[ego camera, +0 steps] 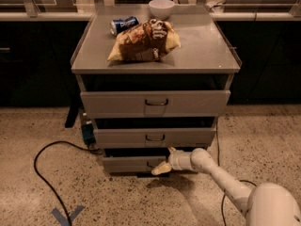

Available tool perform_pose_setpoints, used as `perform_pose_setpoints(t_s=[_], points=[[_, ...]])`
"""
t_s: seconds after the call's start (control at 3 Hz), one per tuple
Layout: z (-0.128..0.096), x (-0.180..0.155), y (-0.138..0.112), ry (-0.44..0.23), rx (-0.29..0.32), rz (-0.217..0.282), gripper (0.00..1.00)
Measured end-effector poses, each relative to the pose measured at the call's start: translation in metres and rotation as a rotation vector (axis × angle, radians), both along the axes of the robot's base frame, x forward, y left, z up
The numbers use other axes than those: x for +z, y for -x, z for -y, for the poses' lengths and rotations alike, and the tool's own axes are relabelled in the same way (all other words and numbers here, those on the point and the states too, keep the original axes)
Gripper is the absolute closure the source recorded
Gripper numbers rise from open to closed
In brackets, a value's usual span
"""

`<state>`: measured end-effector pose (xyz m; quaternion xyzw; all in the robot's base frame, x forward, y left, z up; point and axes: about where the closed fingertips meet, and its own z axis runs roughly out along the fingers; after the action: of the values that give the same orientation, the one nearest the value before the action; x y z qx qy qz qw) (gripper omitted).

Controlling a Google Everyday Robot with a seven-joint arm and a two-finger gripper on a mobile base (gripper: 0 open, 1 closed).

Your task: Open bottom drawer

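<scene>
The grey cabinet has three drawers in its front, one under the other. The bottom drawer is the lowest one, right by the floor, and it looks the smallest. There is a dark gap just above its front. Its small dark handle sits in the middle of the front. The gripper is low down at the front of the cabinet, right at this drawer. The white arm reaches it from the cabinet's right side, down near the floor. The two jaws look spread apart. One pale yellow finger points down and left, its tip just below the handle. The other finger sticks up near the top edge of the drawer. The handle lies just left of the jaws and not between them. Above are the middle drawer and the big top drawer. On top of the cabinet lie a brown chip bag, a blue can and a white bowl. A black cable curls on the floor to the left of the cabinet.
</scene>
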<state>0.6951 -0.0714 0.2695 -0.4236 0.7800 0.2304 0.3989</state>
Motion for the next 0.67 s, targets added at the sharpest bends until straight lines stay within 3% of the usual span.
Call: perform_pose_setpoints(t_s=[0.67], points=[[-0.0052, -0.0046, 0.0037, -0.008, -0.001, -0.004, 0.0]])
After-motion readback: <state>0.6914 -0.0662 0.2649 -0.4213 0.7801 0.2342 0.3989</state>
